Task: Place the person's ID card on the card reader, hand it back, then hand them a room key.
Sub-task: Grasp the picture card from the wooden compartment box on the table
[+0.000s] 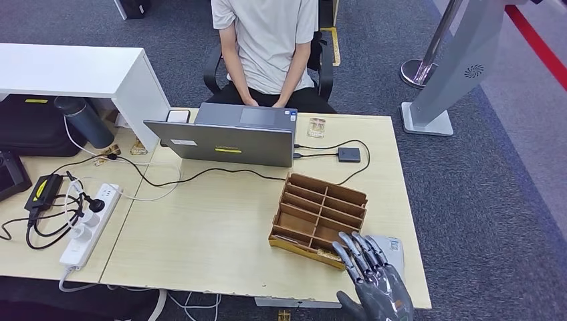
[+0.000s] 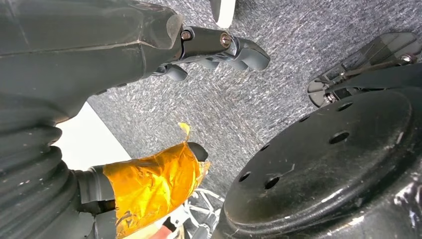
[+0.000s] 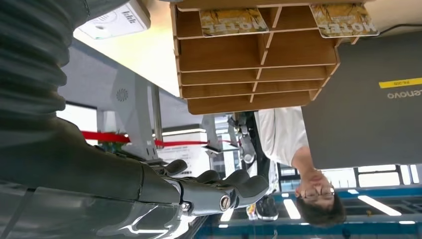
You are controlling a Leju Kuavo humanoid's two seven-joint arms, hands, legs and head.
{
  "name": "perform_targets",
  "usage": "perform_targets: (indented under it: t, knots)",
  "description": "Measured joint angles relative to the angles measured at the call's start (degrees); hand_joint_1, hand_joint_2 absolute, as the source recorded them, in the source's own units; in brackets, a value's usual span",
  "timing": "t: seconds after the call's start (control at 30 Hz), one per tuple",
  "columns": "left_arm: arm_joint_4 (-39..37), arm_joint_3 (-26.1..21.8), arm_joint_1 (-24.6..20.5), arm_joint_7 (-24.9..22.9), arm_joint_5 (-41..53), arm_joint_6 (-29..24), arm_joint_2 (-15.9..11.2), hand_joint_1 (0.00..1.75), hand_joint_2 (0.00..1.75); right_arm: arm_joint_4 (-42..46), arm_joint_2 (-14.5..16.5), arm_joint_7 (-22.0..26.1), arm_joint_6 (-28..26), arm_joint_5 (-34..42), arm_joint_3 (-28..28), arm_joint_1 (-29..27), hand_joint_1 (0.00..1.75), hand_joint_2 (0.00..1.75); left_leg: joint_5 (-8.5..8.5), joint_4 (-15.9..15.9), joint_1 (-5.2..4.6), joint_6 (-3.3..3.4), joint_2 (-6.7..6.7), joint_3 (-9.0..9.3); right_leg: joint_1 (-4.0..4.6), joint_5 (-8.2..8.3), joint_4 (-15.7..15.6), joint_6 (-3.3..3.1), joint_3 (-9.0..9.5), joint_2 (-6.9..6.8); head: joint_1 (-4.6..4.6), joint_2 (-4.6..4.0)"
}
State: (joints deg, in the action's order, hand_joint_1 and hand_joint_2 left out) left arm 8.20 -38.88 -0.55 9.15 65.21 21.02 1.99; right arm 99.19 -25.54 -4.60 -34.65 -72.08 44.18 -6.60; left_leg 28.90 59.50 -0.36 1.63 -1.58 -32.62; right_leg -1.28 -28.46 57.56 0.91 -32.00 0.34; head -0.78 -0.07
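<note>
In the head view, a light wooden tabletop [image 1: 214, 234] is seen with a brown wooden divider tray [image 1: 319, 217] taken as the landmark. Just beyond the tray's near corner, at the tabletop's near edge, the right hand [image 1: 372, 274] is raised, its fingers straight and slightly spread, with nothing held. A white card reader [image 1: 390, 246] lies just beside the tray and is partly hidden behind that hand. Farther from the robot than the tray, a grey laptop [image 1: 231, 139] stands open, and a small dark box [image 1: 348, 154] on a cable lies near it. A small card-like item [image 1: 316, 127] is seen at the far edge; what it is cannot be told. A person in a pale shirt [image 1: 266, 40] is seated behind the laptop. Well away from the tray, on the left, a white power strip [image 1: 90, 224] lies among black cables.

In the left wrist view, the left hand [image 2: 214, 47] is shown over grey carpet [image 2: 259, 89], its fingers loosely bent and nothing gripped; orange tape [image 2: 149, 186] is wrapped round the thumb.

In the right wrist view, the right hand [image 3: 219, 191] is seen with its fingers apart and empty. Two gold hotel key cards [image 3: 233, 21] [image 3: 342, 20] are lodged in the tray's [image 3: 259, 69] nearest compartments. The card reader [image 3: 115, 21] sits just beside the tray, and the laptop's [image 3: 368, 99] lid is seen behind it.
</note>
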Motion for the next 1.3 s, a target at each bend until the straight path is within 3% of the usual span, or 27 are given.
perform_targets:
  t: [0.27, 0.53, 1.3]
  knots:
    - [0.0, 0.0, -0.37, -0.24, 0.47, 0.01, 0.27, 0.0, 1.75, -3.67, 3.74, -0.68, -0.38, -1.82, 0.01, 1.86, 0.0, 1.75, 0.0, 0.0, 0.01, 0.0, 0.0, 0.0, 0.0, 0.0, 0.01, 0.0, 0.0, 0.0, -0.01, 0.0]
    - [0.0, 0.0, -0.64, -0.43, 0.71, -0.01, 0.53, 0.0, 1.75, -6.0, 6.49, 3.19, 1.99, 1.15, -0.01, 3.81, 0.0, 1.75, 0.0, 0.0, 0.01, 0.0, 0.0, 0.0, 0.0, 0.0, 0.01, 0.0, 0.0, 0.0, -0.01, 0.0]
    - [0.0, 0.0, -0.99, -0.76, 1.63, 0.16, 0.78, 0.0, 1.75, -14.21, 10.93, 1.86, 3.0, 0.33, -0.01, 6.21, 0.0, 1.75, 0.0, 0.0, 0.01, 0.0, 0.0, -0.01, 0.0, 0.0, 0.01, -0.01, 0.0, 0.0, 0.0, 0.0]
